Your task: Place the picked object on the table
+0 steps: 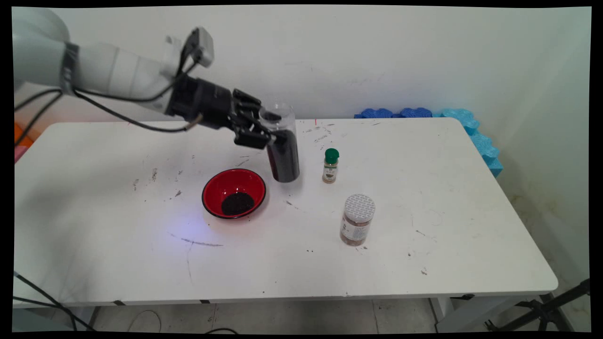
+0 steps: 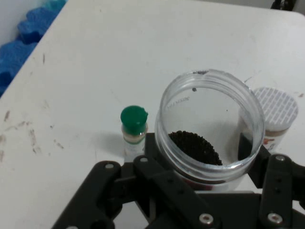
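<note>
We note a white surface (image 1: 424, 212) set against a pale wall, with blue foam pieces (image 1: 452, 117) along its far right edge. The end effector (image 1: 256, 127) is clamped on a clear open jar (image 1: 282, 146) of dark grains, held upright, apparently so the contents stay in. Just below it sits a red bowl (image 1: 234, 193) holding a small heap of similar grains. Beyond the jar stand a green-capped bottle (image 1: 330, 165) and, farther off, a white-lidded spice jar (image 1: 357, 220).

Red bowl (image 1: 234, 193) and green-capped bottle (image 1: 330, 165) flank the held jar (image 1: 281, 143); right tabletop (image 1: 461, 197) open
</note>
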### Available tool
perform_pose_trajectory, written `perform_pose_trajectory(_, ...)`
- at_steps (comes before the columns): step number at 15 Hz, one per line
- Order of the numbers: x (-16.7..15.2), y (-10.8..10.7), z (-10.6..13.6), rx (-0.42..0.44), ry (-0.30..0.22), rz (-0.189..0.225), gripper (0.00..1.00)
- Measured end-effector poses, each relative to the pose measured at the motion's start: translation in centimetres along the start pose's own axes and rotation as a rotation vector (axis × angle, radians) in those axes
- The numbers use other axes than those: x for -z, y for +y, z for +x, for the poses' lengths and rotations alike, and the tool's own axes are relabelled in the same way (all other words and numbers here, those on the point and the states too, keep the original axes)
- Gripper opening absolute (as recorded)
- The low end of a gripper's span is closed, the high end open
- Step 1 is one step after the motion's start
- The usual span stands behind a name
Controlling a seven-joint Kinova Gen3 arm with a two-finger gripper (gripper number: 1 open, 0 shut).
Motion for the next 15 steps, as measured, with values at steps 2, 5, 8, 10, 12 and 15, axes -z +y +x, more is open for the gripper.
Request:
perform_pose_trajectory(2,-1.0,0.0,-0.8,0.002,-0.005,0.001,0.0)
perform_pose_trajectory(5,-2.9,0.1,-2.4,0.009,-0.016,-0.001,0.0)
perform_pose_trajectory(8,-4.3,0.2,-3.4,0.016,-0.024,-0.005,0.0)
perform_pose_trajectory(10,-5.1,0.2,-4.0,0.02,-0.029,-0.008,0.0)
perform_pose_trajectory(12,-5.8,0.3,-4.5,0.024,-0.033,-0.011,0.0)
perform_pose_trajectory(15,-6.7,0.4,-5.0,0.028,-0.039,-0.015,0.0)
